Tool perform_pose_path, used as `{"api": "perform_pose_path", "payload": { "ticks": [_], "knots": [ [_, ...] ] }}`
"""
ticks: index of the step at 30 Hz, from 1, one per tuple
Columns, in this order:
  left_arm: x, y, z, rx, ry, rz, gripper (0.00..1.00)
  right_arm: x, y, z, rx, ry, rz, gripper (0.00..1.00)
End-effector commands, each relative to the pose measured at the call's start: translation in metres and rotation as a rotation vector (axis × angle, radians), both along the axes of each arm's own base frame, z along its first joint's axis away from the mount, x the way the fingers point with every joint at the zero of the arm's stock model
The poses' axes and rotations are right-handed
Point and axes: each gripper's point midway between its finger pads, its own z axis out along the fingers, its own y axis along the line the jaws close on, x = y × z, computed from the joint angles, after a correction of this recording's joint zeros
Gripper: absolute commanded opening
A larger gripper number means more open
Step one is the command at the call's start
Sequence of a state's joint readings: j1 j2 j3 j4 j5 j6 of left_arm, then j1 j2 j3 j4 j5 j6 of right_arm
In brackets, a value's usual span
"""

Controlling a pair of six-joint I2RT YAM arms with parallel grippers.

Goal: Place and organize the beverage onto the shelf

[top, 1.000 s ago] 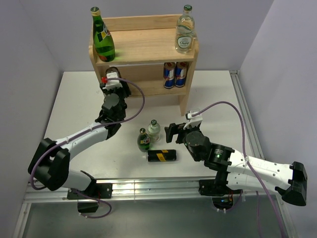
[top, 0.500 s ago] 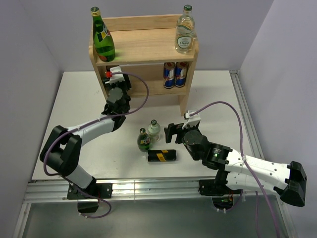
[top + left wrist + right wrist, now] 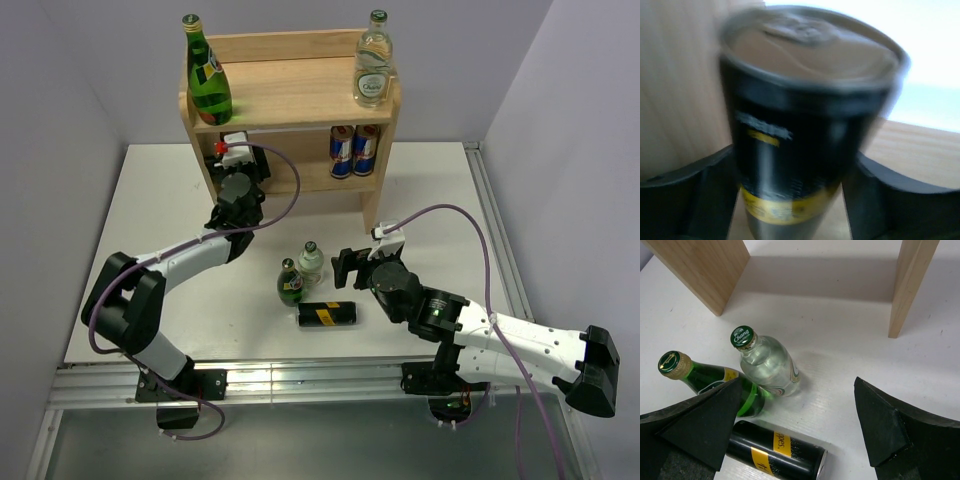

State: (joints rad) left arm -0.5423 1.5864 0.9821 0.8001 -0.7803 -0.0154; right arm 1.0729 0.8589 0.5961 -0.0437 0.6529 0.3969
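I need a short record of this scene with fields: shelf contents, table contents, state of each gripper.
shelf, top board: tall green bottle left, large clear bottle right, both upright
lower tier: two blue-and-silver cans, right side
left gripper: opening around upright black can at lower tier's left
right gripper: open, empty
table: small green bottle, small clear bottle, both upright; lying black can

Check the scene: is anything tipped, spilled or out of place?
One black can lies on its side on the table, just in front of the upright small green bottle and small clear bottle. No spill shows. Everything on the shelf stands upright; the left gripper is letting go of a second can there.
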Motion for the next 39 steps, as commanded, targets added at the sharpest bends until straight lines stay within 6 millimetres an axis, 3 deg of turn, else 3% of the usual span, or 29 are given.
{"api": "perform_pose_path", "payload": {
  "ticks": [1,6,7,14,21,22,28,34,39],
  "knots": [
    [0.001,0.011,0.007,-0.059,-0.008,0.017,0.82,0.002,0.001,0.011,0.054,-0.024,-0.007,1.0],
    [-0.003,0.012,0.002,-0.057,0.01,0.013,0.87,0.001,0.001,0.014,0.064,-0.025,-0.004,1.0],
    [-0.004,0.013,0.002,-0.06,0.009,0.016,0.93,0.001,0.0,0.014,0.066,-0.025,-0.005,1.0],
    [-0.02,0.013,0.008,-0.039,0.042,-0.011,0.99,0.0,-0.001,0.012,0.073,-0.021,-0.006,1.0],
    [-0.046,0.01,0.017,-0.031,0.073,-0.099,0.99,-0.001,-0.001,0.013,0.079,-0.017,-0.002,1.0],
    [-0.053,0.012,0.025,-0.038,0.055,-0.113,0.99,-0.001,-0.002,0.013,0.081,-0.018,-0.002,1.0],
    [-0.067,0.015,0.026,-0.01,0.089,-0.148,0.99,-0.003,-0.002,0.014,0.093,-0.018,0.001,1.0],
    [-0.093,-0.007,0.029,-0.007,0.157,-0.337,0.99,-0.003,-0.001,0.016,0.092,-0.012,0.006,1.0],
    [-0.128,-0.041,0.061,0.028,0.127,-0.534,0.99,-0.004,-0.001,0.019,0.092,-0.014,0.012,1.0]
  ]
}}
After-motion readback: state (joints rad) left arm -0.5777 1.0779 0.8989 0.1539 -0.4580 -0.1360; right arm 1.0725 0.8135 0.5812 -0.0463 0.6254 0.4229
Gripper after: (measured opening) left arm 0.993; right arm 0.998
